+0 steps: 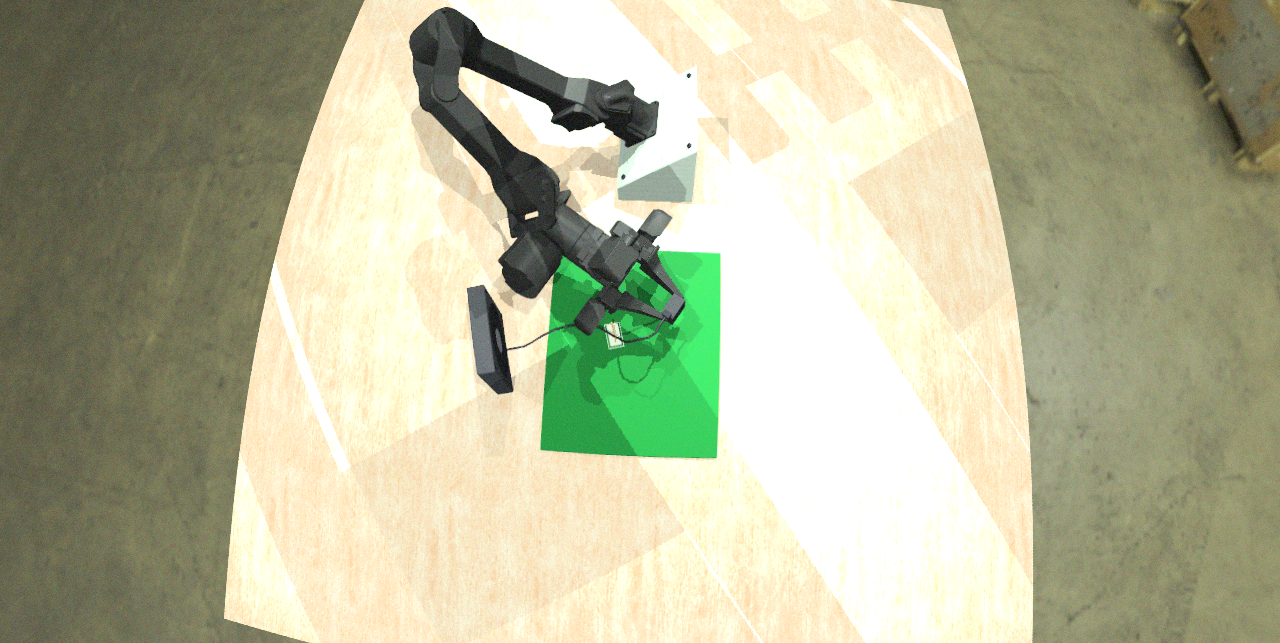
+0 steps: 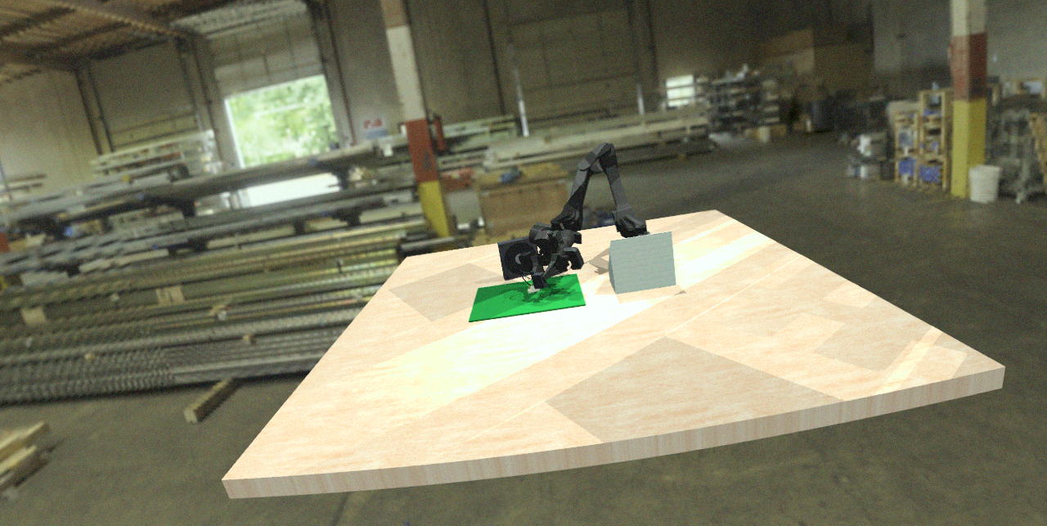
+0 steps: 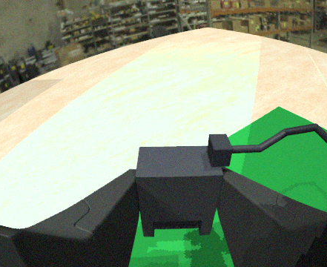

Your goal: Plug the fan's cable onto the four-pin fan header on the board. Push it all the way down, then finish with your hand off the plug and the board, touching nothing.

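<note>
My gripper is shut on the black plug, which sits between both fingertips in the wrist view. The dark cable runs from the plug to the dark fan, which stands at the left of the green board. The pale four-pin header is on the board, to the left of and a little below the fingertips in the top view. The plug is away from the header. Its height over the board is hard to tell.
A pale, sloped block stands beyond the board, by the arm's base. The arm reaches over the board's upper left part. The cable loops over the board near the header. The wooden table carries everything.
</note>
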`<state>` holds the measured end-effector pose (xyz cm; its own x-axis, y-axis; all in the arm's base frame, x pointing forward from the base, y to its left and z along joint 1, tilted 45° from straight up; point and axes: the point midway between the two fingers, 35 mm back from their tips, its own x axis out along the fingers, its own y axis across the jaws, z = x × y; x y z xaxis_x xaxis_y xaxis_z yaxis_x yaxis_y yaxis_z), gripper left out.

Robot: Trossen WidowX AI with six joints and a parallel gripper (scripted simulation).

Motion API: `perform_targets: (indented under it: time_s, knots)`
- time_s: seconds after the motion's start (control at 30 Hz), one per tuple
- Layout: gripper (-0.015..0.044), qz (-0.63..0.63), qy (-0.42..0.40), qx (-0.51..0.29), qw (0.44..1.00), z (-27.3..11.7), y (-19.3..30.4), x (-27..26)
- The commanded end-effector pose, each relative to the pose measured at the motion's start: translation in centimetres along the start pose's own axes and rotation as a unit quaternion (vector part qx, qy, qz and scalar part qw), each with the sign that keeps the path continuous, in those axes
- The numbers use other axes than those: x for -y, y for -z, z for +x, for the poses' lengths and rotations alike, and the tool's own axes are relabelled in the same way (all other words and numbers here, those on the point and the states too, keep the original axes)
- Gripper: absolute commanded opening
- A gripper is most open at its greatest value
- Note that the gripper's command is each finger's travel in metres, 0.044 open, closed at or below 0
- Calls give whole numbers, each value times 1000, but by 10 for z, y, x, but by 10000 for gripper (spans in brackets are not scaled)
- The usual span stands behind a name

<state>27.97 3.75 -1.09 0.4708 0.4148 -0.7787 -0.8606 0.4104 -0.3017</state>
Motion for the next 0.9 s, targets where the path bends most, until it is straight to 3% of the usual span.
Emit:
perform_targets:
  time_s: [0.0, 0.27, 0.87]
  knots:
    - [0, -18, 14, 23, 999, -5, -2, 0]
    - [0, -48, 41, 57, 996, -14, -4, 0]
    - [0, -41, 36, 49, 997, -15, -12, 0]
